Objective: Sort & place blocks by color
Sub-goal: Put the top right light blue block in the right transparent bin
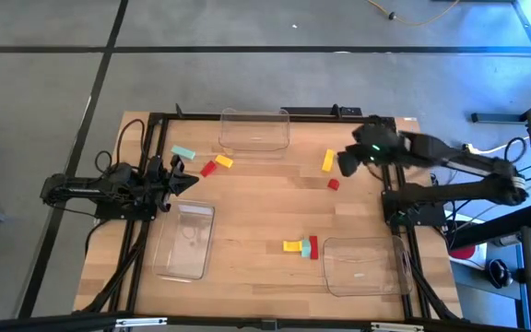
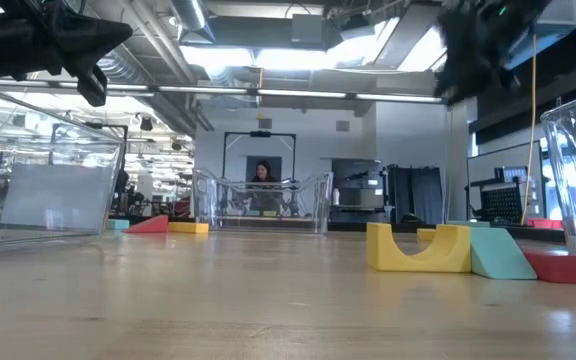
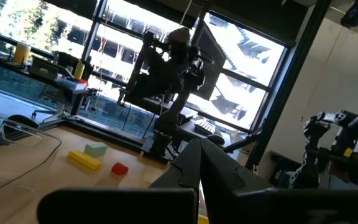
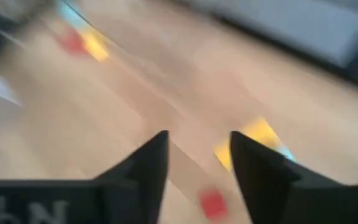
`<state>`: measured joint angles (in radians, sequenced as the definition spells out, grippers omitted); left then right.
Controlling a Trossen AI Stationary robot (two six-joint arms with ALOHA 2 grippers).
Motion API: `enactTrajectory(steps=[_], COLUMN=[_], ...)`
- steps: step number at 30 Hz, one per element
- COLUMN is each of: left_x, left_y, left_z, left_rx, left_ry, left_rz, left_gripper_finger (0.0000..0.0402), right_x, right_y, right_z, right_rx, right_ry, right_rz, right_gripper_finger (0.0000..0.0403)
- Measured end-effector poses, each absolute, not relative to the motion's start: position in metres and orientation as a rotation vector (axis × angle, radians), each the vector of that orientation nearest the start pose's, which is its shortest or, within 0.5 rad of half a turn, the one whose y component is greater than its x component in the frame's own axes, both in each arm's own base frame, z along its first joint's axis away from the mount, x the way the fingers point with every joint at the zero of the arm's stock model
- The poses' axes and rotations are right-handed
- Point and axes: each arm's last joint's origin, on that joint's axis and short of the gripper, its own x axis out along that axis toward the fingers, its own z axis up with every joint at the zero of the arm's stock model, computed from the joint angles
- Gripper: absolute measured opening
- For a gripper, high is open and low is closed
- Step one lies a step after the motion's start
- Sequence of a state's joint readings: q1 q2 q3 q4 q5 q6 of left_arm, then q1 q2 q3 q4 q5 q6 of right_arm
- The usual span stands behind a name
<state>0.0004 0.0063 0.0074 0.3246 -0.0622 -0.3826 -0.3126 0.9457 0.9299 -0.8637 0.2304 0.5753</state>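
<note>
Small red, yellow and teal blocks lie in three groups on the wooden table. A teal bar, a red block and a yellow block are at the far left. A yellow bar and a red cube are at the far right. A yellow arch, a teal wedge and a red block sit together near the front. My right gripper hangs open above the yellow bar and red cube, touching nothing. My left gripper waits shut at the left edge.
Three clear trays stand on the table: one at the far middle, one at the near left beside my left gripper, and one at the near right. The middle of the tabletop is bare wood. A person sits far behind the table.
</note>
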Motion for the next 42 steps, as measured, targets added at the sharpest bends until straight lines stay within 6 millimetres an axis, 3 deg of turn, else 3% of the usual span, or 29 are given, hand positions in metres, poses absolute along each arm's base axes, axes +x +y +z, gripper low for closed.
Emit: enactTrajectory(steps=[3, 7, 16, 28, 37, 42], left_x=[0.092, 0.093, 0.093, 0.092, 0.093, 0.092], left_y=[0.002, 0.002, 0.002, 0.002, 0.002, 0.002], left_z=[0.196, 0.196, 0.196, 0.196, 0.196, 0.196], left_rx=[-0.389, -0.389, -0.389, -0.389, -0.389, -0.389], left_ry=[-0.334, -0.333, -0.334, -0.334, -0.334, -0.334], left_rz=[-0.001, -0.001, -0.001, -0.001, -0.001, -0.001], left_gripper_finger=[0.0000, 0.0000, 0.0000, 0.0000, 0.0000, 0.0000], right_x=[0.169, 0.180, 0.194, 0.203, 0.207, 0.207], right_y=[-0.085, -0.117, -0.163, -0.185, -0.188, -0.188], right_z=[0.285, 0.262, 0.206, 0.155, 0.139, 0.135], right_rx=[0.662, 0.699, 0.658, 0.482, 0.480, 0.484], right_ry=[0.961, 1.166, 1.470, 1.717, 1.743, 1.757], right_rz=[-0.811, -0.801, -0.708, -0.606, -0.567, -0.561], right_gripper_finger=[0.0243, 0.0279, 0.0277, 0.0276, 0.0271, 0.0232])
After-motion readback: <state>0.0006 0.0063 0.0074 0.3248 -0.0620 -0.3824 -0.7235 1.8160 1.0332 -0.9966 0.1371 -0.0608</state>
